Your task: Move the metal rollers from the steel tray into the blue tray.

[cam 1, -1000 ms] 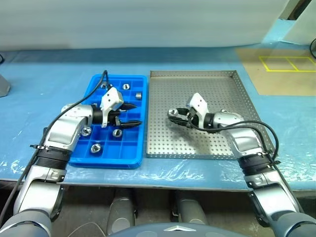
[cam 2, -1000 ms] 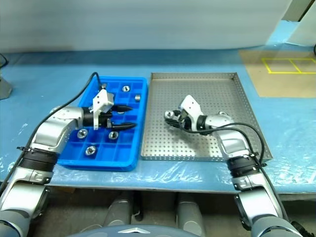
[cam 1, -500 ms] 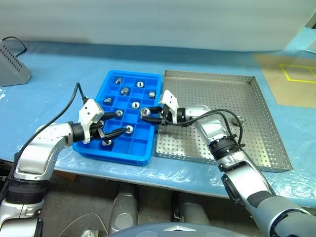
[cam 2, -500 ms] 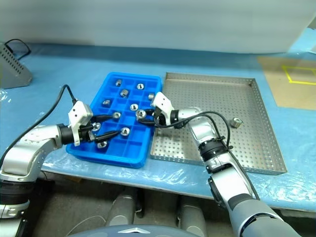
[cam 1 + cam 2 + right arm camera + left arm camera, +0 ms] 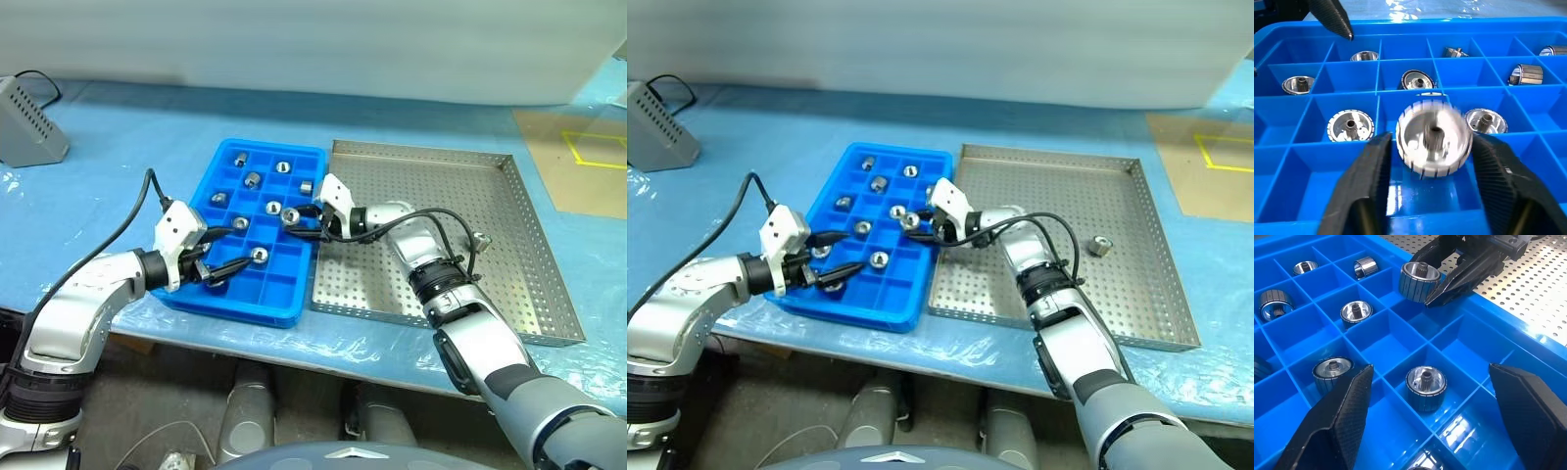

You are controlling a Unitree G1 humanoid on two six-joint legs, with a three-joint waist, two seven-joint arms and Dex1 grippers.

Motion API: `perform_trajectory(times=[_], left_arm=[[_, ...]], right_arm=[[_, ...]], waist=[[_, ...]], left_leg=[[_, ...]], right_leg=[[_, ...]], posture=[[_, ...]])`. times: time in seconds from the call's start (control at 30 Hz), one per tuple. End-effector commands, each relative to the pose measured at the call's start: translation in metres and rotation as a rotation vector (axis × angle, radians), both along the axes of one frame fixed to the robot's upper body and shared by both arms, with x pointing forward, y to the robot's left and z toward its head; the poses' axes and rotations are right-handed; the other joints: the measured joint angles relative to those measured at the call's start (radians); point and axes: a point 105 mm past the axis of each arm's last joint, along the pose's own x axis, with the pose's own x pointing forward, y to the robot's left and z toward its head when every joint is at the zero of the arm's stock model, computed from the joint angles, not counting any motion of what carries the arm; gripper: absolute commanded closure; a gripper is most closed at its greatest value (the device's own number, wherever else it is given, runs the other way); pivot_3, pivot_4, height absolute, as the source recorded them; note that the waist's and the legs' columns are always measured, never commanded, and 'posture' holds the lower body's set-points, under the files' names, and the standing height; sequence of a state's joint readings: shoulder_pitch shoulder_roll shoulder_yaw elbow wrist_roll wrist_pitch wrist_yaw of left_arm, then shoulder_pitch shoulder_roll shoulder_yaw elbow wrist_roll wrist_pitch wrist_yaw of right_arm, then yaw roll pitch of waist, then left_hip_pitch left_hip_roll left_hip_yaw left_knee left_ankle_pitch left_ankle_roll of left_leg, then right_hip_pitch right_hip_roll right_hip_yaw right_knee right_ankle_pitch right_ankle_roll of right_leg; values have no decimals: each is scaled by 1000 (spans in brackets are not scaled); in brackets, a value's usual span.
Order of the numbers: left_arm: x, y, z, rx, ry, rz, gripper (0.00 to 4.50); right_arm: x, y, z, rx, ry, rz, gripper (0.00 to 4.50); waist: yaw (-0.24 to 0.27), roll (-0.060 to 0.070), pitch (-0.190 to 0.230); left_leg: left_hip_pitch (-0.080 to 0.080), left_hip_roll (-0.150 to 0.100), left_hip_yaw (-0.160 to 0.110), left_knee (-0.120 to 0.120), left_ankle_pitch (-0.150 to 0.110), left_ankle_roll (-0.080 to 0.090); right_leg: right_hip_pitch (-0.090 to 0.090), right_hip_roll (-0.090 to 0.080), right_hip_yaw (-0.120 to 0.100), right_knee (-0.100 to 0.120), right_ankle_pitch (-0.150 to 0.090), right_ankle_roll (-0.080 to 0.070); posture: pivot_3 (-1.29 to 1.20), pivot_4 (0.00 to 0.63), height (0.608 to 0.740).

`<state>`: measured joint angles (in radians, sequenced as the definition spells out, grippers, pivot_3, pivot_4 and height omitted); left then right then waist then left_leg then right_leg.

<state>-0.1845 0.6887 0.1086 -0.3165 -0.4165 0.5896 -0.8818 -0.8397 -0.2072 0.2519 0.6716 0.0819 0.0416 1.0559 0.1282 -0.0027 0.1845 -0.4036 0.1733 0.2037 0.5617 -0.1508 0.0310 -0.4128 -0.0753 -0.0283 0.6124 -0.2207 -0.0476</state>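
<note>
Silver roller (image 5: 1434,137) sits between the right claw's (image 5: 297,216) parted fingers, blurred, above an empty blue tray (image 5: 269,299) compartment; contact is unclear. Other rollers fill nearby cells. One roller (image 5: 1099,245) lies in the steel tray (image 5: 549,279). Left claw (image 5: 223,262) hangs wide, empty, over the blue tray.

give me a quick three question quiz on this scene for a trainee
1. How many metal rollers lie in the steel tray?
2. True or false: the left gripper is shut on a roller.
3. The right gripper is over: A) the steel tray, B) the blue tray, C) the bare table.
Key: 1) one; 2) false, it is open and empty; 3) B.
</note>
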Motion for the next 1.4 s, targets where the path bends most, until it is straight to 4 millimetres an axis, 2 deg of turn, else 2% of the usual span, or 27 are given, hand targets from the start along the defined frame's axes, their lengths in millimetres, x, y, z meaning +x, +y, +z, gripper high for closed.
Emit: perform_trajectory(times=[0.03,0.17,0.37,0.5,0.7,0.97,1.17,1.3,1.4], left_arm=[[1,-4,7,-4,-28,-26,503],[4,-8,8,-9,-27,-52,503],[16,-23,9,-26,-29,-121,503],[28,-45,8,-44,-20,-201,503],[50,-87,15,-85,-65,-304,503],[55,-136,29,-153,-80,-452,503],[54,-146,27,-158,-66,-504,503],[52,-149,24,-148,-60,-536,503],[48,-151,24,-146,-64,-560,503]], right_arm=[[-4,-6,0,12,41,2,1003],[-1,-10,6,30,25,-36,1003],[6,-34,24,79,-15,-129,1003],[12,-63,35,97,-59,-246,1003],[24,-116,33,109,-100,-538,1003],[19,-173,24,87,-140,-776,1003],[11,-205,30,70,-182,-854,1003],[7,-223,20,31,-165,-909,1003],[8,-227,12,-3,-150,-921,1003]], waist=[[-1,0,0],[-1,0,0],[-3,0,0],[-15,0,0],[-56,0,0],[-109,0,0],[-145,0,0],[-148,0,0],[-149,0,0]], left_leg=[[0,0,0,0,0,0],[0,0,0,0,0,0],[0,-1,0,0,0,0],[-1,0,1,0,1,-2],[-1,-1,1,1,2,-3],[-2,-1,2,1,0,0],[-2,-1,2,3,-1,2],[-1,-1,2,4,-1,3],[-2,-1,2,5,-2,4]], right_leg=[[0,0,0,0,0,0],[0,0,0,0,0,0],[0,0,1,0,0,0],[-2,0,1,1,0,0],[-2,1,2,1,0,0],[-2,1,2,0,0,0],[-2,1,3,0,0,0],[-1,2,3,0,0,0],[0,1,2,0,0,0]], posture=[[201,150,740],[165,150,740],[67,150,740],[-11,150,740],[-156,150,740],[-288,150,740],[-357,150,740],[-370,150,740],[-370,150,740]])
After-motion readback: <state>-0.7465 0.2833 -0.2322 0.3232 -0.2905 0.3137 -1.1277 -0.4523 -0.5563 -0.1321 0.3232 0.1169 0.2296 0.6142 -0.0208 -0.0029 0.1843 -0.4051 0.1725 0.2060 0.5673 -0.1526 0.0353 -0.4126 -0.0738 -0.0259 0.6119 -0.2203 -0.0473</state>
